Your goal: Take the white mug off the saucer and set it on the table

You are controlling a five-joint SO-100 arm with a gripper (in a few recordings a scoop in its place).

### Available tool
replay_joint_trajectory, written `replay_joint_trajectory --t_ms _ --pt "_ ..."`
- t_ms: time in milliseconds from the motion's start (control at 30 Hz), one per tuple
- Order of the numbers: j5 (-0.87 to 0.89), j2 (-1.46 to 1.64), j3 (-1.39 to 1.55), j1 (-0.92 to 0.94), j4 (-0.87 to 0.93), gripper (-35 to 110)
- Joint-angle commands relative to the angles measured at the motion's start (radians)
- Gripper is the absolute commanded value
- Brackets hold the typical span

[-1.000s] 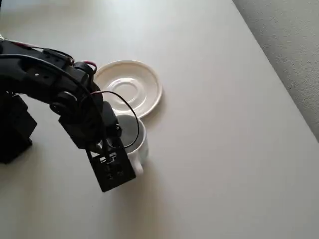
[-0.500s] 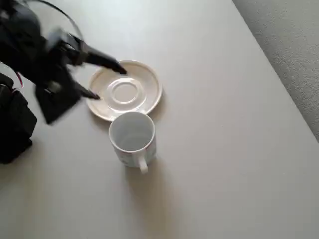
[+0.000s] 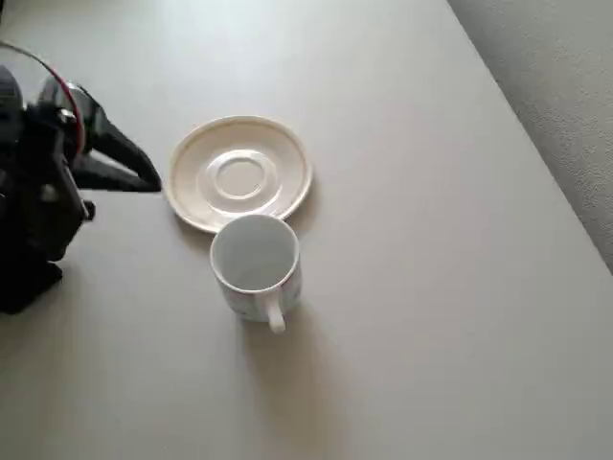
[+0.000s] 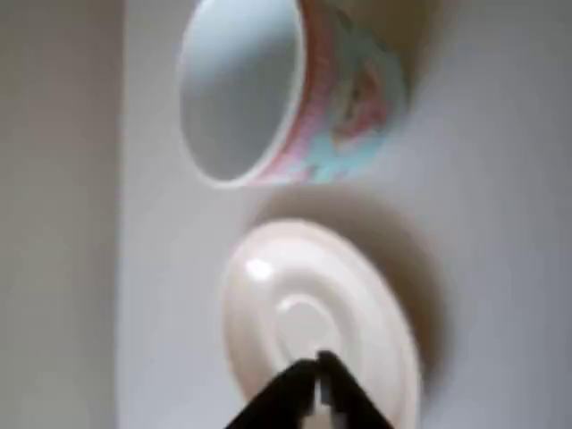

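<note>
The white mug (image 3: 256, 264) stands upright on the table (image 3: 431, 287), just below the saucer (image 3: 239, 172) in the overhead view, its rim touching or overlapping the saucer's edge and its handle pointing toward the picture's bottom. The saucer has nothing on it. My gripper (image 3: 153, 182) sits left of the saucer, apart from the mug, with its black fingertips drawn together on nothing. In the wrist view the mug (image 4: 286, 89) shows a pale pink and blue pattern above the saucer (image 4: 295, 295), and the gripper (image 4: 317, 366) tips meet over the saucer's near edge.
The arm's black base (image 3: 29, 249) stands at the left edge. The table's edge runs diagonally at the upper right, with grey carpet (image 3: 565, 77) beyond it. Bare tabletop lies to the right of and below the mug.
The arm has drawn back to the left, off the mug and past the saucer, and its fingers have come together. The mug stays where it was let go.
</note>
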Motion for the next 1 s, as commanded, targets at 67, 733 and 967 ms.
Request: replay_joint_trajectory --t_ms 67,733,967 --pt "0.066 0.218 0.295 -0.066 0.038 -2" --pt "0.067 0.218 0.345 -0.161 0.057 3" --pt "0.067 0.218 0.345 -0.161 0.057 3"
